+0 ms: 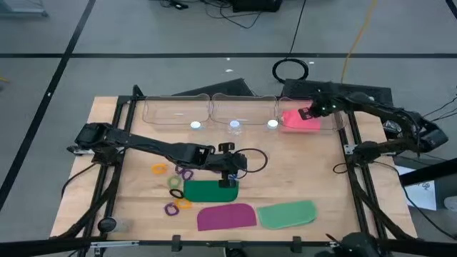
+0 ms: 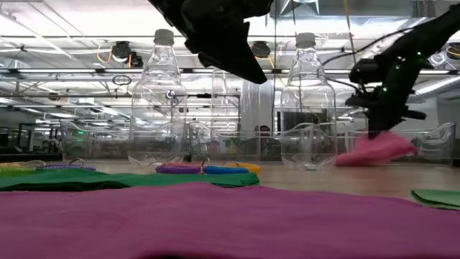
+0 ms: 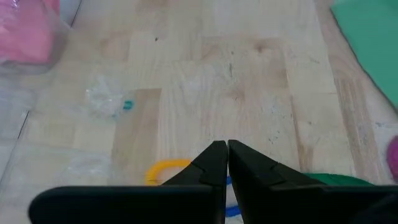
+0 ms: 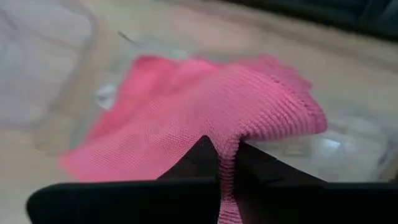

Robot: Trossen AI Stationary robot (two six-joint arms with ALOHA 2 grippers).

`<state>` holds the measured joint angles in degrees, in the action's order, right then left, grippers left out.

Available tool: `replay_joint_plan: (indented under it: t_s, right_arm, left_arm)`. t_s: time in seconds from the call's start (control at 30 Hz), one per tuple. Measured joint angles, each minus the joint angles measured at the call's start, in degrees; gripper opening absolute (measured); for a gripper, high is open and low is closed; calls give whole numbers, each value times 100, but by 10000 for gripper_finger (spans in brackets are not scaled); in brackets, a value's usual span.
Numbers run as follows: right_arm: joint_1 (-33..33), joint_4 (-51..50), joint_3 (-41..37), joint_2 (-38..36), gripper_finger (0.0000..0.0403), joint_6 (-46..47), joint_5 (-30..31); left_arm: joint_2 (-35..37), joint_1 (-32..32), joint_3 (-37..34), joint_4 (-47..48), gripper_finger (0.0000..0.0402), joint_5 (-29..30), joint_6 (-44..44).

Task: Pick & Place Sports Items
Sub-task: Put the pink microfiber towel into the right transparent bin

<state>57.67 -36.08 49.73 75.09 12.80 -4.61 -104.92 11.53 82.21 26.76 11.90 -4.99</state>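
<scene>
Wooden table (image 1: 328, 178): dark green piece (image 1: 208, 190), purple piece (image 1: 226, 216), light green piece (image 1: 287, 214), elastic rings (image 1: 175, 187), clear bins (image 1: 178, 111).

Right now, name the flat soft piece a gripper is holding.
The pink piece, pinched by the right gripper over the rightmost clear bin; the other three lie loose on the table.

A lab or workshop hall: a wooden desk (image 1: 314, 171) stands on grey floor (image 1: 143, 28) marked with dark tape lines, loose cables (image 1: 290, 69) trailing behind, and ceiling pipes (image 2: 72, 54) and strip lights beyond.
</scene>
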Motion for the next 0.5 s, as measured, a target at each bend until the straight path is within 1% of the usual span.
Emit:
replay_joint_plan:
  t_s: [0.2, 0.37, 0.5]
  right_arm:
    - [188, 204, -530, 0, 0, -53, 3]
    - [266, 223, -607, -2, 1, -4, 6]
    - [266, 332, -609, -68, 22, -11, 16]
  left_arm:
    - [0, 0, 0, -2, 19, 0, -26]
    - [0, 0, 0, -3, 19, 0, -32]
    - [0, 0, 0, -4, 19, 0, -46]
